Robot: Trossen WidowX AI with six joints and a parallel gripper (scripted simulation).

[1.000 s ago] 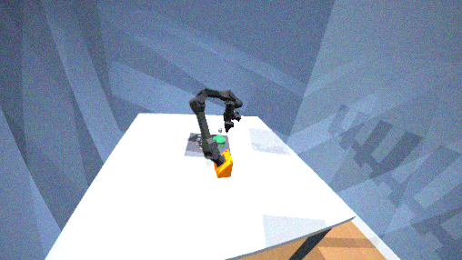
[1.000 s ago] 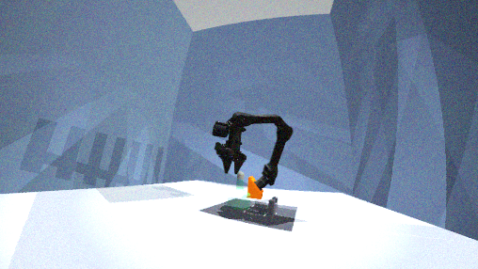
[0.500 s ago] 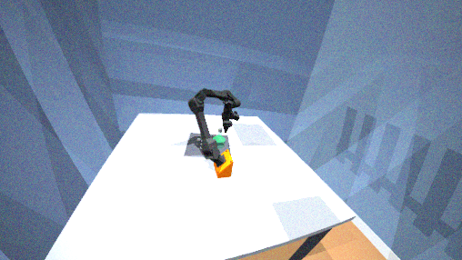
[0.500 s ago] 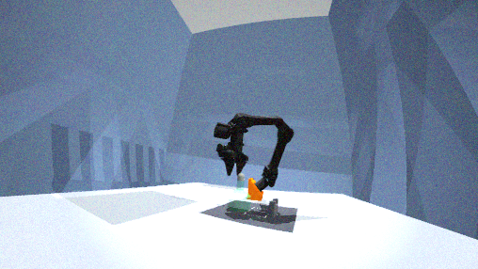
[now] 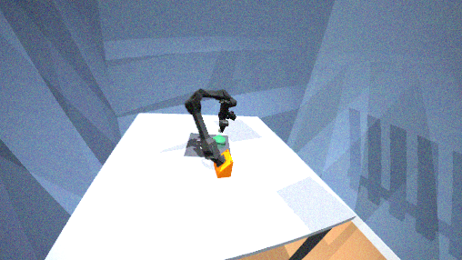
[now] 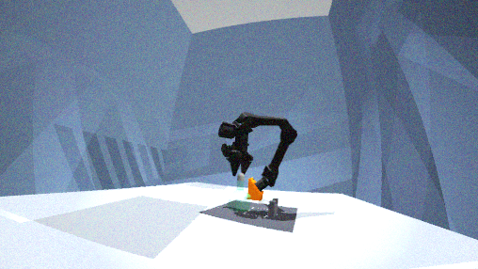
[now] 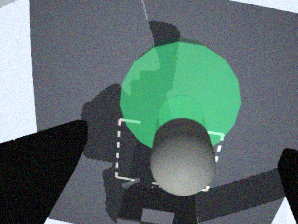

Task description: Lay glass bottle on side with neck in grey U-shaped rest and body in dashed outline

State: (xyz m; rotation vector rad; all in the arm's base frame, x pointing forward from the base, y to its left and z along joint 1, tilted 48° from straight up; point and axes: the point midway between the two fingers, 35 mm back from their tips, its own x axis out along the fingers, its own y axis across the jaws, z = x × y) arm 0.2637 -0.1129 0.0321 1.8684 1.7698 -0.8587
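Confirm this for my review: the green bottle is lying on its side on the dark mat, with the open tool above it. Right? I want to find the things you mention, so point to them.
Not quite: the exterior view shows the green bottle [image 6: 241, 187] [image 7: 210, 85] standing upright. It is on the dark mat [image 6: 282, 226] [image 7: 65, 55], with the open tool [image 6: 239, 174] above it.
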